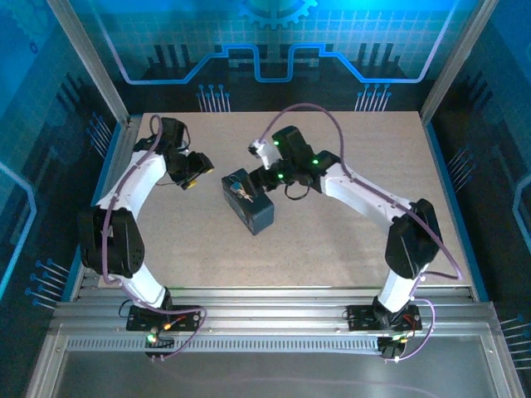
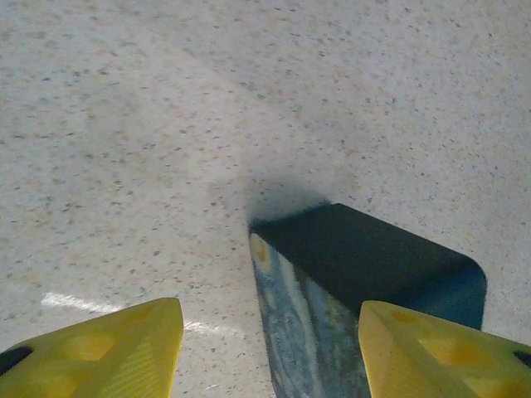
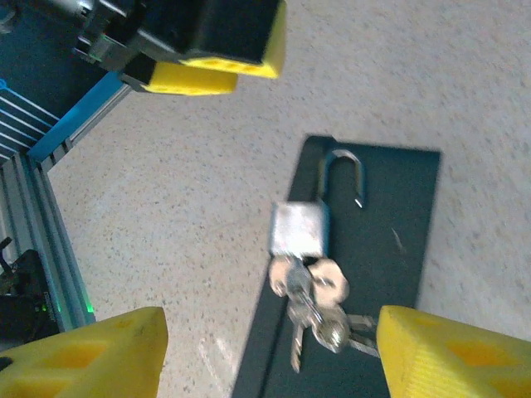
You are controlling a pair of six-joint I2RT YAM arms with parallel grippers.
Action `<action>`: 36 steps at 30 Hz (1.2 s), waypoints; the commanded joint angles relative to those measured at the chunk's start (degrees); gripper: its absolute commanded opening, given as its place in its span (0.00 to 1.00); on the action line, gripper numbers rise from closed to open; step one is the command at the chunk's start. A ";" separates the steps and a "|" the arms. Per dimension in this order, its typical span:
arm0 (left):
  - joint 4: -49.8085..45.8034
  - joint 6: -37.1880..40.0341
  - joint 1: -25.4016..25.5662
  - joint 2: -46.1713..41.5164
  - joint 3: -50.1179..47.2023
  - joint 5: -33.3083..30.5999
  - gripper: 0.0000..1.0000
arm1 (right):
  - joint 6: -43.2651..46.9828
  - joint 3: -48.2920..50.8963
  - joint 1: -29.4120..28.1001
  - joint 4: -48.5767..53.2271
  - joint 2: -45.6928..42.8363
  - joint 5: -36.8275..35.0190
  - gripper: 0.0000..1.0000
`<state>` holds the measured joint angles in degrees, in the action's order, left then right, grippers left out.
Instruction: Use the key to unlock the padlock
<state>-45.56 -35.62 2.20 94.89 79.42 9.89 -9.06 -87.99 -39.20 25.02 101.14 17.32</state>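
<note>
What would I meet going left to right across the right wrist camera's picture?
yellow fingertip → padlock → other fingertip. The box, keys and left gripper overlap these, so they are left out.

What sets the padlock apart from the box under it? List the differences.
Size: the padlock is far smaller than the box. Look: the padlock is bare silver metal; the box is dark-topped with a blue-and-yellow painted side. Pose: the padlock lies on the box; the box rests on the table. Both lie flat.
</note>
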 commanded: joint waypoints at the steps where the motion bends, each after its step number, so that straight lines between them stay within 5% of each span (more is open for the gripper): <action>1: -2.31 0.78 -1.08 -3.10 -1.50 0.92 0.59 | 4.16 -5.09 -1.71 2.97 5.41 -3.75 0.68; 14: -2.96 2.00 -2.28 -3.82 -2.46 1.05 0.59 | 7.01 -15.00 -5.94 7.62 16.47 -11.88 0.67; 31: -2.52 2.05 -3.44 -4.63 -2.99 1.68 0.59 | 5.37 -14.35 -5.80 9.95 15.63 -12.42 0.33; 36: -2.52 1.85 -3.35 -4.79 -3.29 1.68 0.59 | -0.48 -10.71 -2.78 4.04 11.27 -7.32 0.27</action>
<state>-46.94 -34.35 -0.71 92.07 76.97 10.33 -5.34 -101.06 -43.94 31.16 116.62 6.11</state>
